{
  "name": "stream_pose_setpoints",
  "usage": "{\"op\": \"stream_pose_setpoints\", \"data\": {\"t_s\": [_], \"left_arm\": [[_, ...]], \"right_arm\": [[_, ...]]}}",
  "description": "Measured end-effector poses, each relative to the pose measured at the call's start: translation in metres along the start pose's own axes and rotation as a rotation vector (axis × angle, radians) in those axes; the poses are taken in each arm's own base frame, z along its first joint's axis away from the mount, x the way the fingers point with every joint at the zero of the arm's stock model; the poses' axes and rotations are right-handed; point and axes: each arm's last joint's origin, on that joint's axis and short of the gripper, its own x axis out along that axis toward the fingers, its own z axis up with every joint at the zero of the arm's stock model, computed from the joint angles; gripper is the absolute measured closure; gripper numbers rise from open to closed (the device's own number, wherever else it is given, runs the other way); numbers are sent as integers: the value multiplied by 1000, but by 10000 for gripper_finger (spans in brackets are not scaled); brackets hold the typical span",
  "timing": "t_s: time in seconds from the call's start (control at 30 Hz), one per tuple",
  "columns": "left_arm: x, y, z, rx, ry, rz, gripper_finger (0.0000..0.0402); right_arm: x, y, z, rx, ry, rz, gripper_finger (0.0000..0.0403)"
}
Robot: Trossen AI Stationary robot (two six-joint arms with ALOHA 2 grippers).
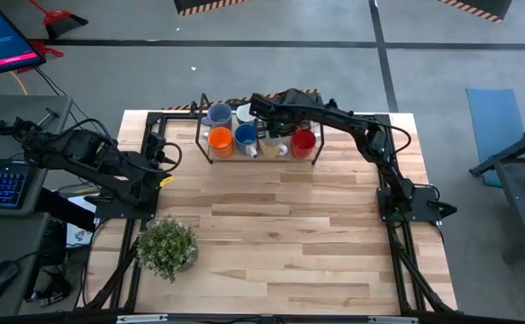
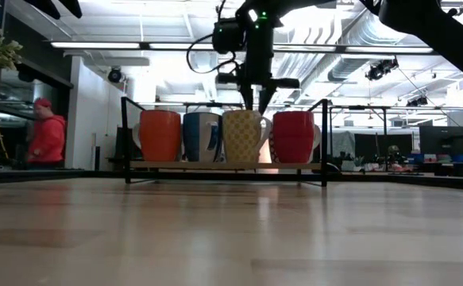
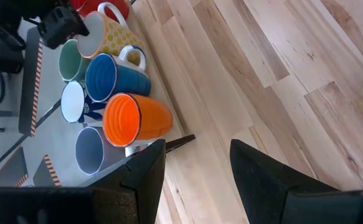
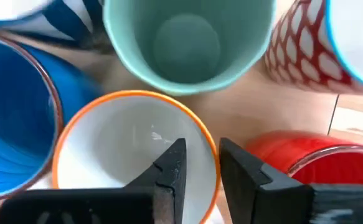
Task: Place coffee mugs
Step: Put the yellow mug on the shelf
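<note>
Small handled ceramic coffee mugs stand upright, mouths up, long axes vertical, packed in two rows on a black wire-frame rack (image 1: pixel 204 144) at the far edge of the light wood plank table (image 1: pixel 280 234). Front row in the low view: glossy orange mug (image 2: pixel 160 135), blue mug (image 2: pixel 202 137), cream mug with yellow dot pattern and orange rim (image 2: pixel 242 137), red mug (image 2: pixel 293 136), sides nearly touching. The cream mug's handle points toward the red mug; the orange mug's handle points away from the row. Back row, seen in the left wrist view: pale grey-blue mug (image 3: pixel 89 150), white mug with dark blue pattern (image 3: pixel 74 102), green mug (image 3: pixel 71 60); a white mug with red lattice pattern (image 4: pixel 294 48) shows in the right wrist view beside the green one. Right gripper (image 4: pixel 200 165) hangs directly over the cream mug, its fingers (image 4: pixel 172 171) straddling the rim next to the red mug, jaws parted with a narrow gap, not clamping the wall. Left gripper (image 3: pixel 197 168) waits at the table's left edge, well apart from the rack, fingers partly open and empty. A potted green leafy plant (image 1: pixel 166 247) sits near the front left corner. A person in a red top (image 2: pixel 47 135) stands in the room behind. No readable writing.
</note>
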Motion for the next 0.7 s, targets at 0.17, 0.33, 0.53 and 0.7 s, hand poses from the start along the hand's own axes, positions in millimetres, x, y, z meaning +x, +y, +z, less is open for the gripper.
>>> {"op": "stream_pose_setpoints", "data": {"t_s": [0.17,0.33,0.53,0.7], "left_arm": [[0,0,0,0,0,0,234],[0,0,0,0,0,0,234],[0,0,0,0,0,0,234],[0,0,0,-1,0,1,234]], "right_arm": [[-14,-3,2,3,-24,-12,334],[-28,-5,4,8,-32,-5,334],[-25,-1,0,0,13,55,334],[-16,6,-5,-22,10,76,334]]}}
